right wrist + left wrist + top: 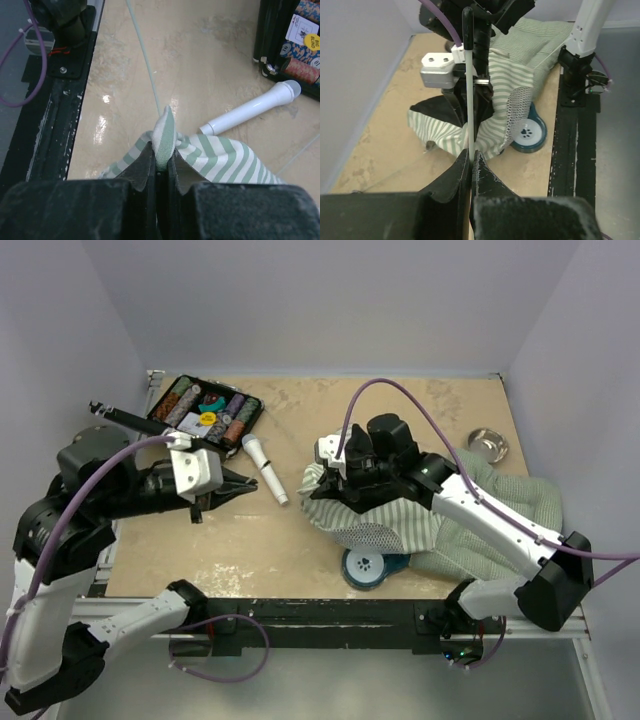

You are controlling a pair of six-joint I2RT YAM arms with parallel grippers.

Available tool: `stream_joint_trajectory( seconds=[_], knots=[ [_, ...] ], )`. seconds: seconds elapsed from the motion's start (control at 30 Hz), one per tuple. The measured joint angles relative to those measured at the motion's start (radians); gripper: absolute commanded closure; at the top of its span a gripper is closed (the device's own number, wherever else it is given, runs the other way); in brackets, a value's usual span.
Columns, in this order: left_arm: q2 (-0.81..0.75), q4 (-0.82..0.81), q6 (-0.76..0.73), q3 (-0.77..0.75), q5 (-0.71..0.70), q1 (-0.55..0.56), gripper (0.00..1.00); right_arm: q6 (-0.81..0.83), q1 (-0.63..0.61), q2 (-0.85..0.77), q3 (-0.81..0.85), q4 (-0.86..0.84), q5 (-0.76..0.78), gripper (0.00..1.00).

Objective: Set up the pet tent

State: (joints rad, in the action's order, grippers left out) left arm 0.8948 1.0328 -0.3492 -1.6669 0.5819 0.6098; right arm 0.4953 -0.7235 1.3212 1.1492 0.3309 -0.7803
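Here, counts: one pet tent (375,515), one white pole (468,100) in sight, two arms, two tools.
Other things: one teal bowl stand (372,566), one white microphone (266,469), one black tray (160,392) of poker chips, one small metal bowl (488,443), one green cushion (522,502).
Tent, place: right of centre on the surface (300,560), near the front edge, lying over part of the teal bowl stand.
Tent, look: a crumpled heap, not standing; narrow green-and-white stripes, a white mesh patch (518,107) and a black panel (438,108) showing among the folds.
Pole: thin, white, with a black tip, running from the left tool toward the heap.
Left tool (471,156): jaws pressed together on the white pole, left of the tent and above the surface.
Right tool (161,161): jaws closed narrow on a pinched fold of striped fabric at the tent's left edge.
Cushion: flat at the right side, touching the tent, under the right arm.
Microphone and tray: microphone just left of the tent, tray at the back left.
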Motion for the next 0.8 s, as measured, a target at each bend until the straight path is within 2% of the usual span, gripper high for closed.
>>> stream_joint_trajectory(
  seconds=[0.23,0.5,0.8],
  knots=[
    [0.087,-0.055,0.025,0.0,0.11,0.0,1.0,-0.066,-0.01,0.001,0.073,0.014,-0.016,1.0],
    [0.128,-0.064,0.04,-0.093,0.14,0.0,1.0,-0.083,-0.021,0.001,0.21,-0.004,-0.056,1.0],
    [0.101,-0.074,0.056,0.136,0.228,0.001,1.0,-0.105,-0.04,0.001,0.244,0.001,-0.105,1.0]
  ],
)
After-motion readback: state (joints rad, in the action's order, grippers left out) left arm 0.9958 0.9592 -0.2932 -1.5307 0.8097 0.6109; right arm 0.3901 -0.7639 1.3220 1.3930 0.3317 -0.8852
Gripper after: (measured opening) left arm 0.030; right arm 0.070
